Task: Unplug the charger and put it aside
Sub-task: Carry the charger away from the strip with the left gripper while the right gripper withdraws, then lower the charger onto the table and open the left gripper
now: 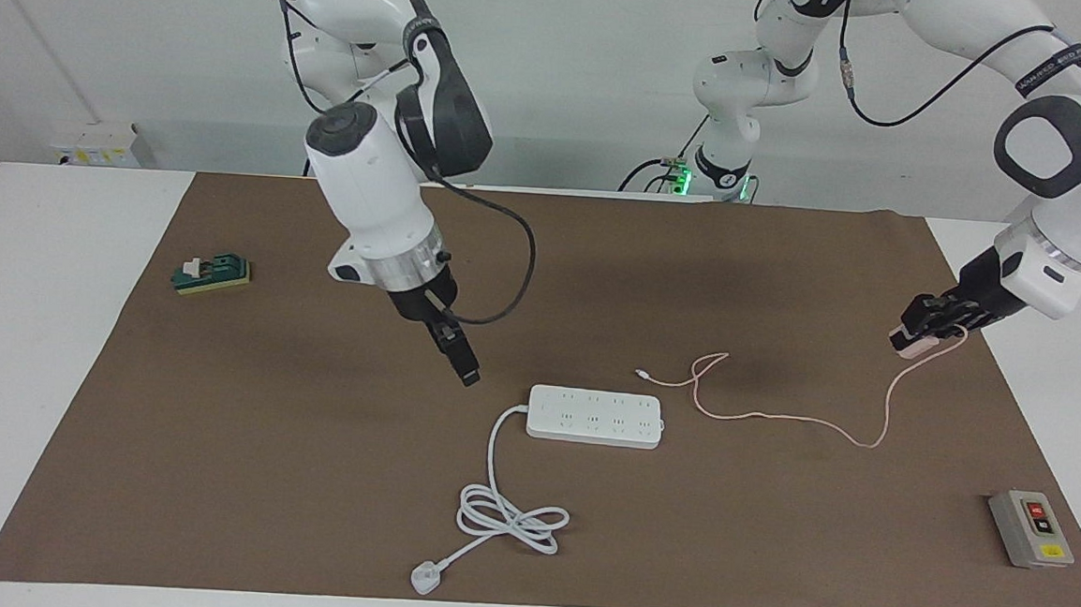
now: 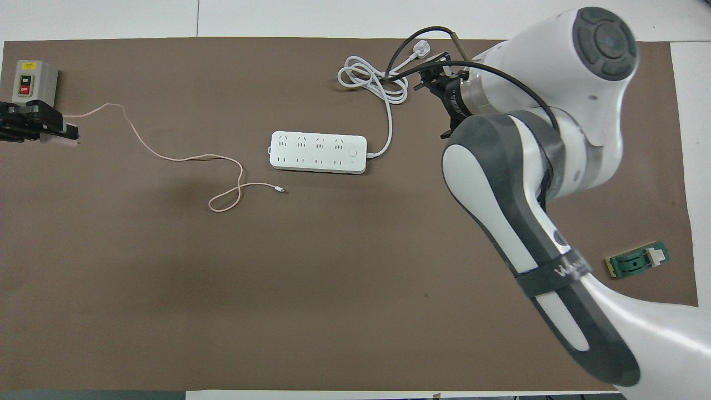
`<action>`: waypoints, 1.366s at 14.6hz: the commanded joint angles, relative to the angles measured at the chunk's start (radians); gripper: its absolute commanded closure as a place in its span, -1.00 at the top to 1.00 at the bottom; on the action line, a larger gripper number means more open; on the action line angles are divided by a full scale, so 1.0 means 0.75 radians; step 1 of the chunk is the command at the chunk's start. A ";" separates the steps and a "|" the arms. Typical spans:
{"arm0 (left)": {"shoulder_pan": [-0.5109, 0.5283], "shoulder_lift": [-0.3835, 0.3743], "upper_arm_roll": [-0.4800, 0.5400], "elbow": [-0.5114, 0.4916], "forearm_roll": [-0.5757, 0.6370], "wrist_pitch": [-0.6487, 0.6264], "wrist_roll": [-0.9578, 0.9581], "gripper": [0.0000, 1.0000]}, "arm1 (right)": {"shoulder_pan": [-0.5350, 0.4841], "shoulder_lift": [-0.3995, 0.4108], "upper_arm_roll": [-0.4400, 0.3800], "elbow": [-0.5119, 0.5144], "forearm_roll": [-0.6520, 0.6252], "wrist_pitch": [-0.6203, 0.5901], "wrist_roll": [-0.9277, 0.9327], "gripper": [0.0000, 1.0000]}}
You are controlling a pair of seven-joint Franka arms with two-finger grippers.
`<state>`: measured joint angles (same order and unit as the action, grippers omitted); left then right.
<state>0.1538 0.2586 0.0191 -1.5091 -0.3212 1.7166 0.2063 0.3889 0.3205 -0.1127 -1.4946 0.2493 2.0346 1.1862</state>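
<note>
The pale pink charger is out of the white power strip, whose sockets are all empty. My left gripper is shut on the charger cube, high over the brown mat near the left arm's end; in the overhead view this gripper holds the cube. The thin pink cable trails loosely over the mat to its small white connector, which lies beside the strip. My right gripper hangs above the mat beside the strip's cord end, holding nothing.
The strip's thick white cord coils farther from the robots and ends in a three-pin plug. A grey switch box stands at the left arm's end. A small green part lies at the right arm's end.
</note>
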 commanded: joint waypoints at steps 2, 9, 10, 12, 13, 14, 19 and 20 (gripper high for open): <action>0.116 -0.060 -0.015 -0.182 -0.213 0.035 0.362 -1.00 | -0.174 -0.100 0.017 -0.032 -0.034 -0.176 -0.252 1.00; 0.122 -0.136 -0.013 -0.481 -0.522 0.043 0.745 -1.00 | -0.502 -0.159 0.111 -0.030 -0.121 -0.326 -1.051 1.00; 0.126 -0.146 -0.011 -0.530 -0.565 0.047 0.794 -1.00 | -0.494 -0.167 0.111 -0.030 -0.172 -0.332 -1.125 1.00; 0.151 -0.148 -0.011 -0.632 -0.635 0.067 0.900 -0.97 | -0.478 -0.206 0.136 -0.030 -0.277 -0.381 -1.162 1.00; 0.153 -0.150 -0.011 -0.661 -0.639 0.082 0.933 -0.95 | -0.476 -0.245 0.191 -0.048 -0.295 -0.436 -1.150 1.00; 0.173 -0.148 -0.011 -0.696 -0.639 0.084 0.962 -0.95 | -0.457 -0.290 0.205 -0.071 -0.296 -0.489 -1.128 1.00; 0.198 -0.134 -0.011 -0.831 -0.639 0.153 1.034 -0.83 | -0.396 -0.370 0.191 -0.150 -0.292 -0.600 -1.115 1.00; 0.204 -0.130 -0.011 -0.843 -0.639 0.155 1.034 -0.73 | -0.392 -0.384 0.177 -0.171 -0.292 -0.602 -1.125 1.00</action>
<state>0.2943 0.1917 0.0175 -2.0853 -0.7744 1.8024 0.9597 0.0874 0.0678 0.0346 -1.5545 0.0469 1.5728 0.3526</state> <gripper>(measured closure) 0.692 0.000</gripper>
